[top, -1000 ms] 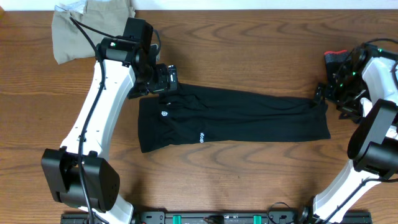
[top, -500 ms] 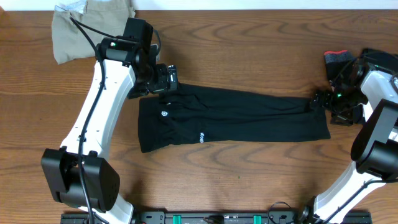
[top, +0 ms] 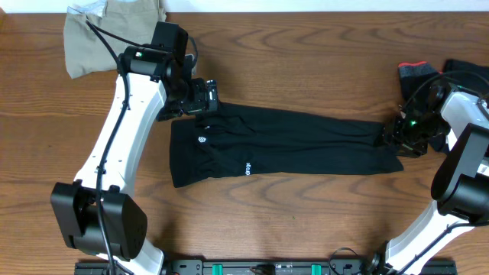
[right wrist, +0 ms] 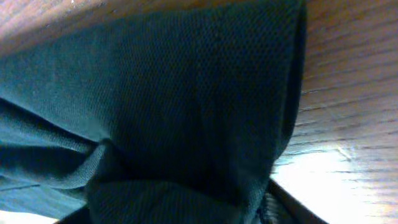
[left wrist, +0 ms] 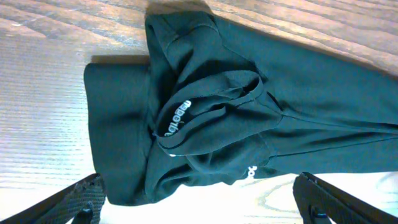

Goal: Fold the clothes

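counter [top: 306, 69]: wood, black garment [top: 290, 145] stretched across
left fingers [left wrist: 323, 202]: wide, over 9 o'clock end
right fingers [top: 400, 128]: 3 o'clock end, grip unclear

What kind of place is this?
Probably a robot lab workbench, not a home: a left robot arm and a right robot arm stand at a wooden table with a black garment laid out.

- Left arm [top: 126, 130]: smooth white shell links between black joint housings, with a bulky black motor block [top: 99, 221] at its base.
- A thin black cable [top: 102, 40] trails along the white link, and a green light [top: 138, 54] glows on the upper housing.
- Right arm [top: 467, 141]: the same white-and-black build, with its own green lights [top: 413, 121].
- Left fingers [left wrist: 329, 202]: matte black, angular.
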`<state>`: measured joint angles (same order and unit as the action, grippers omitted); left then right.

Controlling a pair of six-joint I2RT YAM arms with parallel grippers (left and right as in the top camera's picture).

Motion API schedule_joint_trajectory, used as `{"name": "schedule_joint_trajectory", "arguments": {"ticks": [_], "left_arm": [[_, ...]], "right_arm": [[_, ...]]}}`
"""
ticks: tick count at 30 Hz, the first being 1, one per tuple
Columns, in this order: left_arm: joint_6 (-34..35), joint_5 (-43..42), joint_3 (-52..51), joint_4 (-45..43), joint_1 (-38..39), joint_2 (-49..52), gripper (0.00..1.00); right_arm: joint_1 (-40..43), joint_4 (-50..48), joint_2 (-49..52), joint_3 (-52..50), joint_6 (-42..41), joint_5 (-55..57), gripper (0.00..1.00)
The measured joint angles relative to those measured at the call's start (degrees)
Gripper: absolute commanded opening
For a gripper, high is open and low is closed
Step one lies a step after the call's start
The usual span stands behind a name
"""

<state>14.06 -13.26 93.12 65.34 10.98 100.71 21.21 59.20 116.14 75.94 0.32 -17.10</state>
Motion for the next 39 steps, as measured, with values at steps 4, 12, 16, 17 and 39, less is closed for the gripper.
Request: {"name": "schedule_joint_trajectory", "arguments": {"ticks": [4,12,16,17,39], "left_arm": [[0.0,0.15,0.0,0.0,0.0,0.02,0.98],[0.0,0.15,0.0,0.24,0.0,0.0,0.98],[0.0,0.15,0.0,0.24,0.0,0.0,0.98],[0.0,0.15,0.0,0.24,0.0,0.0,0.98],[0.0,0.15,0.0,0.22,0.0,0.0,0.98]], "right_arm": [[0.0,0.11,0.26,-0.07,-0.02,-0.85,0.17],[0.72,3.23,0.57,1.95,-3.34,-0.04,0.01],[1.18,6.64,0.63,5.49,-3.87,0.81,0.01],[1.16,7.34,0.63,6.34,-3.98,0.9,0.01],[-21.73,10.36,-5.95,8.46,-15.93,19.76,0.01]]}}
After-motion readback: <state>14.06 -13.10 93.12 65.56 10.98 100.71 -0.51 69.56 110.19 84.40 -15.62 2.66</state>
